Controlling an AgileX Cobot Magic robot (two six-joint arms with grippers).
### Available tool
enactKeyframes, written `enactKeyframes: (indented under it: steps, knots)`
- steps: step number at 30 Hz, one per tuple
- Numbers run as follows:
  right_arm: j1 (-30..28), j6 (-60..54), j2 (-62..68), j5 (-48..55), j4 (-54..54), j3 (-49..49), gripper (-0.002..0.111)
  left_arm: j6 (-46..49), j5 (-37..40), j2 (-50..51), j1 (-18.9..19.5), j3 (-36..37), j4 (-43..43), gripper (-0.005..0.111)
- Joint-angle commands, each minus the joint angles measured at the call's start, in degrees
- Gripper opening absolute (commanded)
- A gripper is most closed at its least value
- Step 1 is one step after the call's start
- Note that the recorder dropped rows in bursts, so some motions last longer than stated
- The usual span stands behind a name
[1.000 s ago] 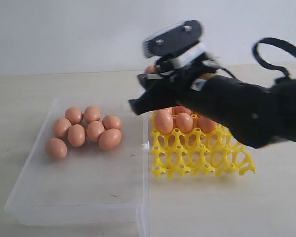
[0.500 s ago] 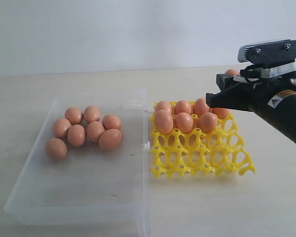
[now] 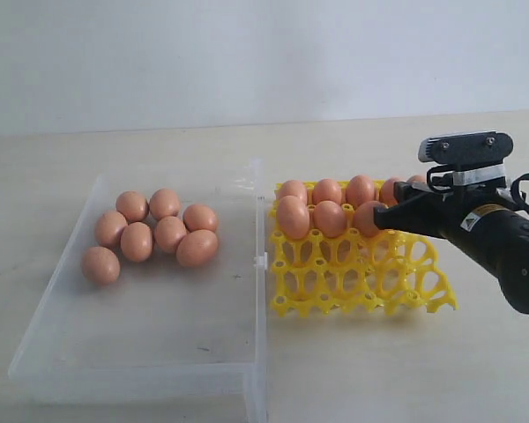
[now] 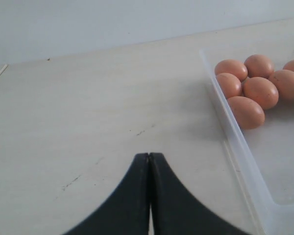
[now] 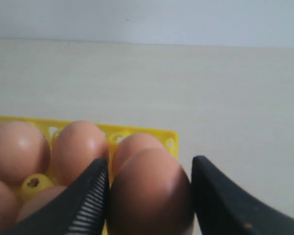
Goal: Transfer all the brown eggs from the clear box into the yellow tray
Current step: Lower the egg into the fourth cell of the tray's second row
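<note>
Robot lab test bench: bare pale tabletop [image 3: 406,379], blank white wall [image 3: 247,53], black robot arm [image 3: 511,256].

You get bright, even, diffuse light in all three views. The brown eggs [image 3: 170,233] cast only faint soft shadows; pale sheen on the clear box [image 3: 132,379] rim. Right wrist view: the close brown egg [image 5: 149,193] is out of focus.

Brown eggs [image 3: 170,234], yellow tray [image 3: 363,304]

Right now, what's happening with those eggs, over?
Right end effector holds one egg above yellow tray. Left end effector shut. Eight brown eggs in clear box. Nothing blocking.
</note>
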Motion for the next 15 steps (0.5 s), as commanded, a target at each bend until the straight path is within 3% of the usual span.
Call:
enactKeyframes:
  steps: [1,15]
  knots:
    - [-0.52,0.37,1.03,-1.34,-1.48,-1.16,0.0,-0.15,-0.35,-0.32,-0.3,-0.23,-0.31,0.0]
    - [-0.53,-0.92,3.32,3.2,-2.0,-4.64,0.0,-0.15,-0.35,-0.32,-0.3,-0.23,-0.31,0.0]
